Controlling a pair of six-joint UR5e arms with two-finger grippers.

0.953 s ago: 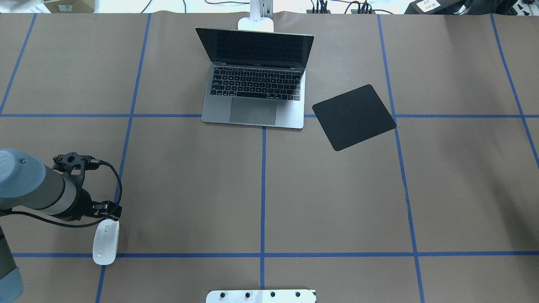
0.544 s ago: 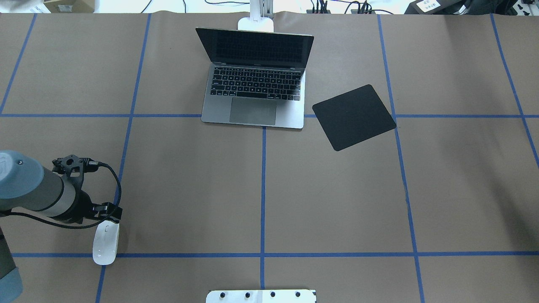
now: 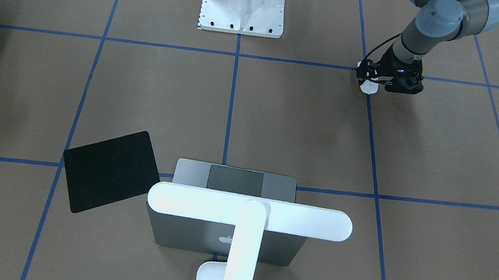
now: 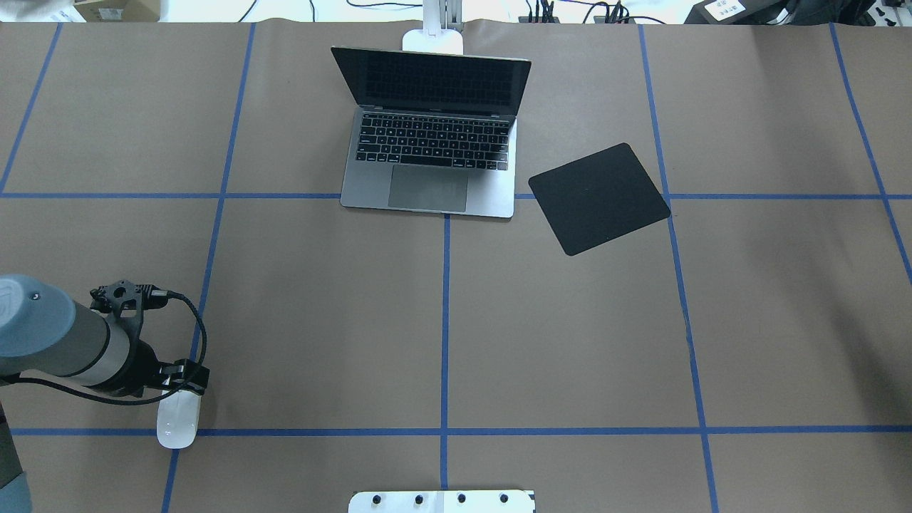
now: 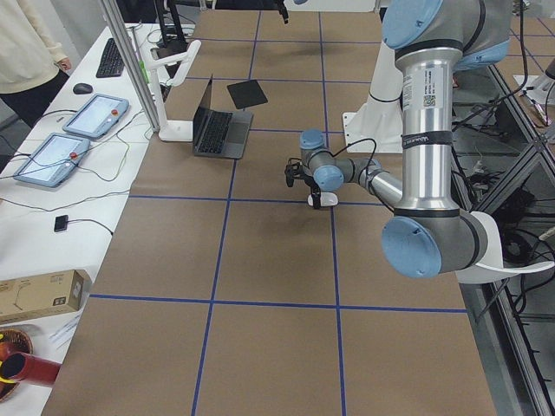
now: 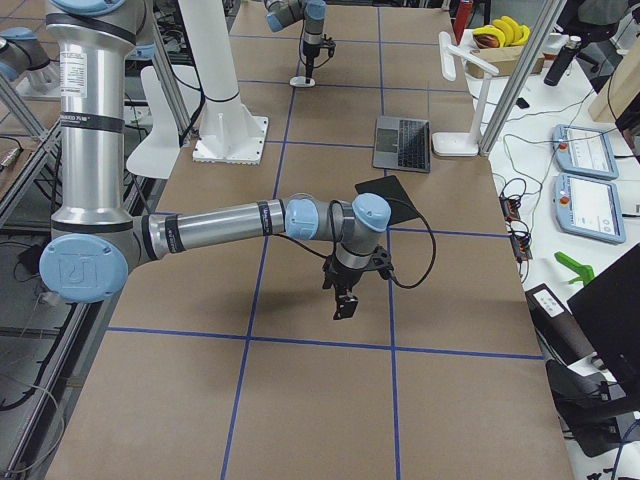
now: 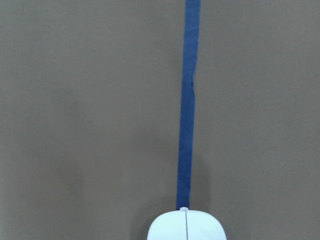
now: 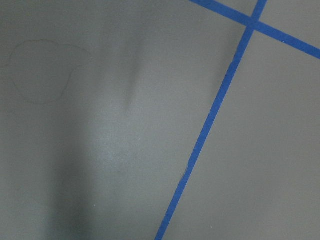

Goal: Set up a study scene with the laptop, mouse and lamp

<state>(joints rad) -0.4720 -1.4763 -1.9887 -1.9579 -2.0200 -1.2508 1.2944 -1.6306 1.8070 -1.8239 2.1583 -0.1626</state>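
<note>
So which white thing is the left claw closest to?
The small white mouse, right at the left gripper; the lamp and bolted pedestal stand far off.

Brown-papered table (image 4: 570,342) w/ blue tape grid (image 4: 444,320) is occupied by open laptop (image 4: 431,171), lamp (image 3: 249,212) behind it, black pad (image 4: 598,198) beside; mouse (image 4: 176,424) & white pedestal (image 3: 243,2) are set well apart.

Apple logo (image 3: 227,240) on laptop (image 3: 183,236) lid; nothing else legible
</note>
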